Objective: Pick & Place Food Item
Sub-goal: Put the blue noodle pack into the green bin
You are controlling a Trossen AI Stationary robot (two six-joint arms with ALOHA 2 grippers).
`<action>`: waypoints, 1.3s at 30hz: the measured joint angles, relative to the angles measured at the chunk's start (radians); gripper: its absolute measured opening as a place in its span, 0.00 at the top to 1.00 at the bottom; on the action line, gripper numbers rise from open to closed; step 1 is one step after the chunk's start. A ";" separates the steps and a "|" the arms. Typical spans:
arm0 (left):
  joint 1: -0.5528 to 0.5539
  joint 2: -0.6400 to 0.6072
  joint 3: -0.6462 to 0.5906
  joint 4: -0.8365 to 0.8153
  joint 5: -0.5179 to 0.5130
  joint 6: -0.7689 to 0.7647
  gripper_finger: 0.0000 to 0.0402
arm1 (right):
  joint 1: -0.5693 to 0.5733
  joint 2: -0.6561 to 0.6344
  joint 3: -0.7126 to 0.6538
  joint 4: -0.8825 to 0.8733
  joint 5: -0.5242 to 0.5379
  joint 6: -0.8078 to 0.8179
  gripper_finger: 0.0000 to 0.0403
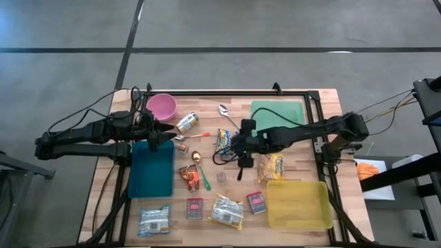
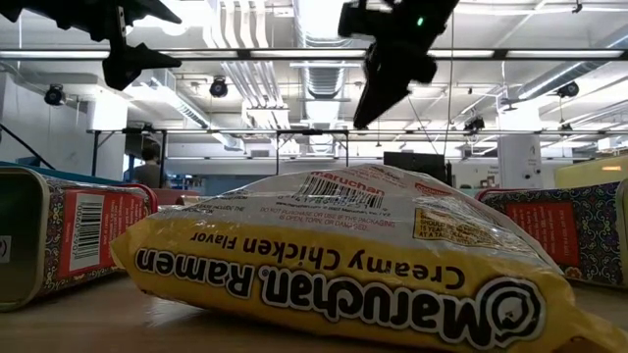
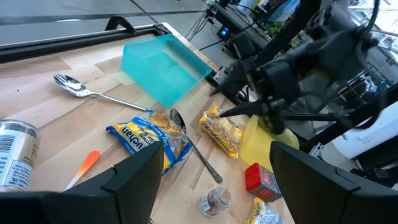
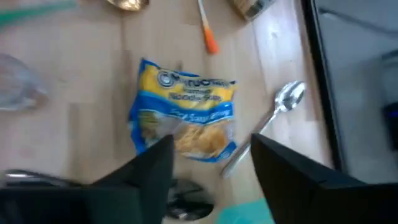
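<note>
A blue-and-yellow noodle packet [image 1: 224, 140] [image 4: 183, 115] lies flat on the wooden table near its middle. My right gripper [image 1: 233, 146] [image 4: 211, 180] hangs open well above it, slanting down from the table's right, one finger on either side of the packet's near end and clear of it. My left gripper [image 1: 160, 136] [image 3: 211, 186] waits open above the far end of the blue tray [image 1: 152, 167]. In the low view a yellow Maruchan ramen packet [image 2: 334, 265] fills the foreground, and my right gripper [image 2: 385, 74] stands high above the table.
A yellow tray [image 1: 298, 203] sits near right and a green tray [image 1: 277, 114] far right. A pink bowl [image 1: 162, 105], a can [image 1: 187, 123] and several spoons [image 1: 226, 111] [image 1: 196, 157] are around. Red tins [image 1: 195, 208] [image 1: 256, 202] and more packets [image 1: 270, 167] [image 1: 154, 220] lie about.
</note>
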 joint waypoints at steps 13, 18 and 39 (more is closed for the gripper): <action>0.000 0.000 0.000 -0.008 0.000 -0.016 0.26 | -0.001 0.167 -0.001 0.087 -0.184 -0.399 0.39; 0.000 0.000 0.000 -0.010 0.000 -0.016 0.26 | -0.003 0.196 -0.001 0.126 -0.186 -0.490 0.52; 0.000 0.000 0.000 -0.048 0.000 -0.022 0.26 | -0.004 0.308 -0.004 0.116 0.019 -0.547 0.90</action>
